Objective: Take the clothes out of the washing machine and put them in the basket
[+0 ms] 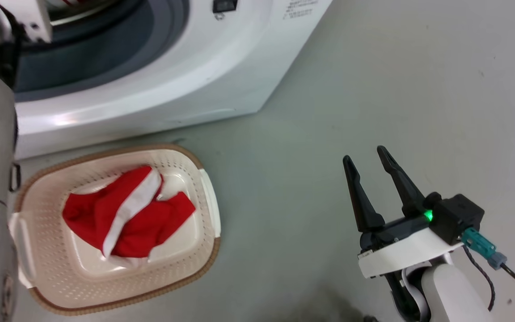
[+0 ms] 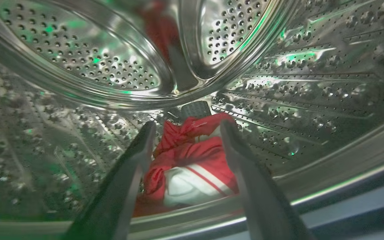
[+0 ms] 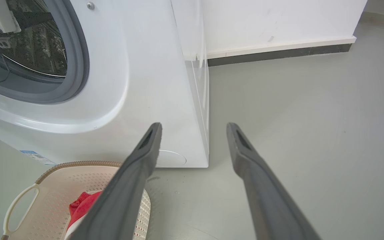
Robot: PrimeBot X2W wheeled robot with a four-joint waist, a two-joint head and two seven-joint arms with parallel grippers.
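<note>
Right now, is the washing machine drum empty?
Not empty: a red-and-white garment lies on the drum floor, in front of the open left end effector.

You see red clothes (image 1: 128,214) with a broad white band, a cream basket (image 1: 47,264) with hole-dotted sides and a brown woven-look rim, and a white washing machine (image 1: 172,76) with a grey porthole rim (image 3: 81,60) and a shiny perforated steel drum (image 2: 78,66).
</note>
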